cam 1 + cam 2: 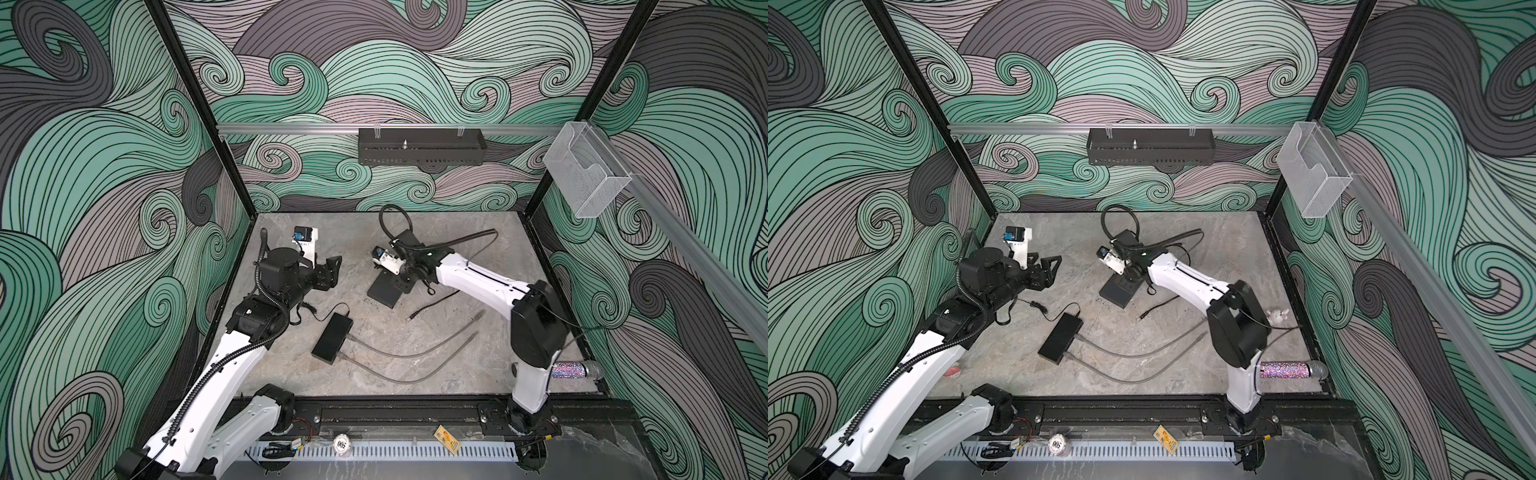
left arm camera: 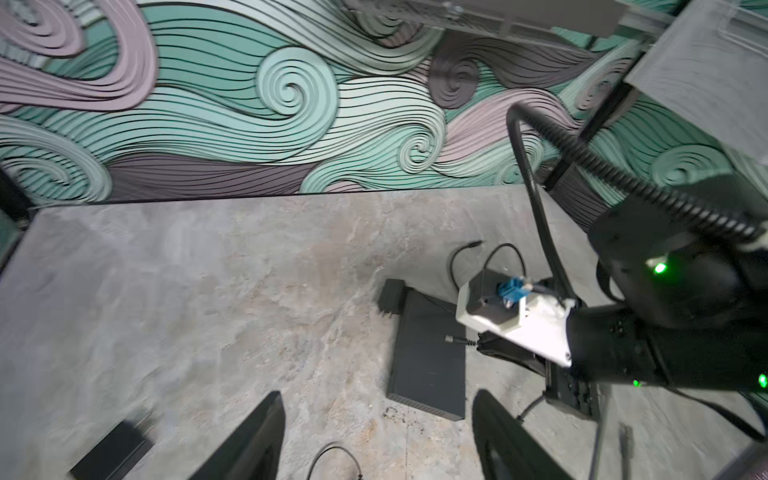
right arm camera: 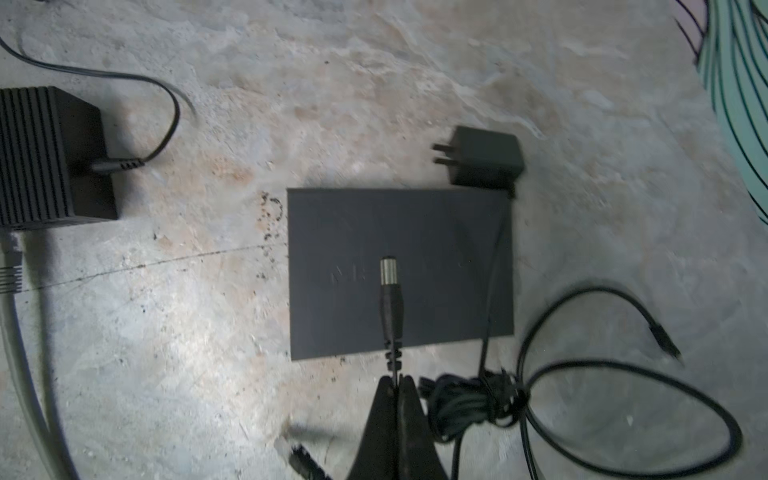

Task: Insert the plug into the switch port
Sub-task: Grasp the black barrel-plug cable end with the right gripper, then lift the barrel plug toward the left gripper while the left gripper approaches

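Grey stone-look tabletop (image 1: 282, 365) carries the work area, and the black switch (image 3: 436, 257) lies flat near its middle; all positions below are referenced to the switch. A second black box (image 1: 332, 338), with two grey cables (image 1: 415, 354) plugged into it, lies near the switch on the side toward the arm bases. The left gripper (image 2: 376, 399) hovers well apart from the switch, on its left in both top views, jaws spread wide and holding nothing. The right gripper (image 3: 395, 384) is positioned at one long edge of the switch, fingers pressed together and pinching the plug (image 3: 388, 286) by its cord end, directly behind the strain relief. The power adapter (image 3: 484, 158) sits just beside a far corner of the switch; a thin cord runs from it across the switch face to a tied bundle (image 3: 473, 399) just off the gripped edge. The plug projects over the top face of the switch, roughly mid-face, with its metal tip (image 3: 387, 269) pointing across that face; contact with the face cannot be determined. Status: plug acquisition is complete. Insertion is not yet done, and no port on the switch is visible in these views. Remaining work, as judged: carry the plug to the port side, align the tip with the socket, and push it home.
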`<state>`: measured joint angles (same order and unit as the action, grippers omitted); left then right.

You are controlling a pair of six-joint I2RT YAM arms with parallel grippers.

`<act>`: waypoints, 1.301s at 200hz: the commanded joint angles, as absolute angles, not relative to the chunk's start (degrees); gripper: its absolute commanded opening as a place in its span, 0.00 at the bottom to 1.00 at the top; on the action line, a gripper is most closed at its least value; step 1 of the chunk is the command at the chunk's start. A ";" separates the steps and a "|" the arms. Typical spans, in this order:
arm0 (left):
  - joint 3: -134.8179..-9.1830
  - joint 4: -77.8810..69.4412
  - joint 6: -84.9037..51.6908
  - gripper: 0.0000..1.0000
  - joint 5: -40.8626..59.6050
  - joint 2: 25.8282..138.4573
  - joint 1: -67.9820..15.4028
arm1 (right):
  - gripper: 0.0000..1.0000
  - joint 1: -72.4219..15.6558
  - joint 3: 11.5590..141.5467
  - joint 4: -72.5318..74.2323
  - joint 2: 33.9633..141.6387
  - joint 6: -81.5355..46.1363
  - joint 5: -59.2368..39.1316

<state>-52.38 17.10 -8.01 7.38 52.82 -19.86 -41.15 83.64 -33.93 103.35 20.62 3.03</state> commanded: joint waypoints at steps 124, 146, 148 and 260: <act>-41.75 6.72 28.73 0.68 49.47 58.80 -35.34 | 0.00 -44.98 53.54 -30.38 66.86 4.91 -10.65; -41.66 7.28 30.61 0.62 50.42 58.71 -36.34 | 0.00 -47.39 51.80 -29.09 64.17 5.14 -11.46; -41.55 7.29 30.66 0.63 50.51 58.67 -36.37 | 0.00 -47.55 51.77 -29.05 64.03 5.26 -11.50; -43.79 9.89 30.43 0.50 48.97 60.05 -36.54 | 0.00 -50.27 48.69 -22.32 58.89 6.82 -25.04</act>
